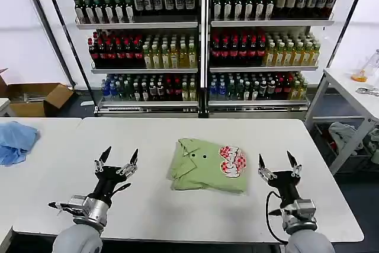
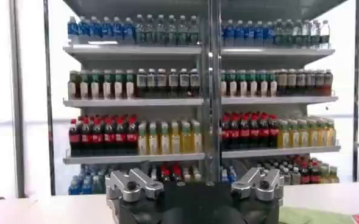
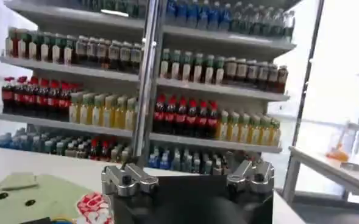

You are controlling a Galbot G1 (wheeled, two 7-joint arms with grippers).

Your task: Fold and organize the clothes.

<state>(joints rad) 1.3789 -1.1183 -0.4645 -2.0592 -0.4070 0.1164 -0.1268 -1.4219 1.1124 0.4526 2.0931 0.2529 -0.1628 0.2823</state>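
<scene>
both claws are open and hold nothing, so you can read the scene view by view.

head view: your left claw (image 1: 118, 156) stands above the white table (image 1: 148, 211) on the left of the folded polo shirt (image 1: 207, 166), with its two dark fingers spread apart and pointing away from the robot. your right claw (image 1: 276, 159) stands on the other side, just beside the right edge of the shirt, also with fingers spread. neither claw touches the cloth. the light green polo shirt lies near the middle of the table between the two claws, folded into a compact rectangle, with the collar and small buttons on its left part and the red-and-white graphic (image 1: 232, 159) on its right part. a light blue cloth (image 1: 15, 140) lies far to the left, on a neighbouring table, well apart from the shirt. behind the table you see shelves of bottles (image 1: 201, 39), and a cardboard box (image 1: 35, 98) on the floor at the left.

left wrist view: you see the base of the left claw (image 2: 195, 185) with two grey knuckles, and behind it the shelves of bottles (image 2: 197, 91). a small strip of the green shirt (image 2: 316, 216) shows at the edge of the picture.

right wrist view: you see the base of the right claw (image 3: 188, 178) in the same way. the green shirt (image 3: 36, 198) with its collar, two dark buttons and part of the red graphic lies on the table close beside the claw. the bottle shelves (image 3: 142, 85) stand behind.
</scene>
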